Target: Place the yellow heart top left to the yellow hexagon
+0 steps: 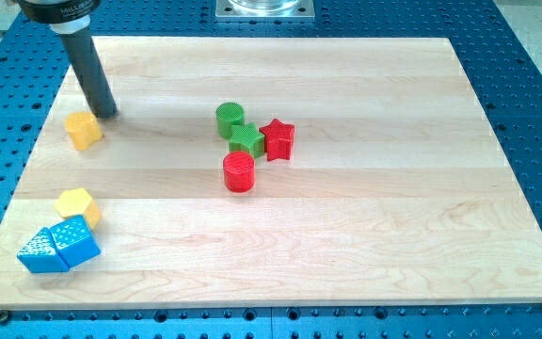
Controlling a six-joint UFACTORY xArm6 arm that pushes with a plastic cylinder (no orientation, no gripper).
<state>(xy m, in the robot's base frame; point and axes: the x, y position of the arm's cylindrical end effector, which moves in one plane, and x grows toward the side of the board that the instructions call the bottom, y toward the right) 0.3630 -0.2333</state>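
The yellow heart [83, 130] lies near the board's left edge in the upper left of the view. The yellow hexagon [76, 204] lies below it, lower left, touching the blue blocks. My tip [106, 112] rests on the board just up and right of the yellow heart, very close to it or touching it. The heart is well above the hexagon and about level with it left to right.
A blue cube [73, 241] and a blue triangle [40, 252] sit at the lower left by the hexagon. A green cylinder [230, 119], green star [247, 139], red star [278, 138] and red cylinder [239, 172] cluster mid-board. The wooden board [365, 235] lies on a blue perforated table.
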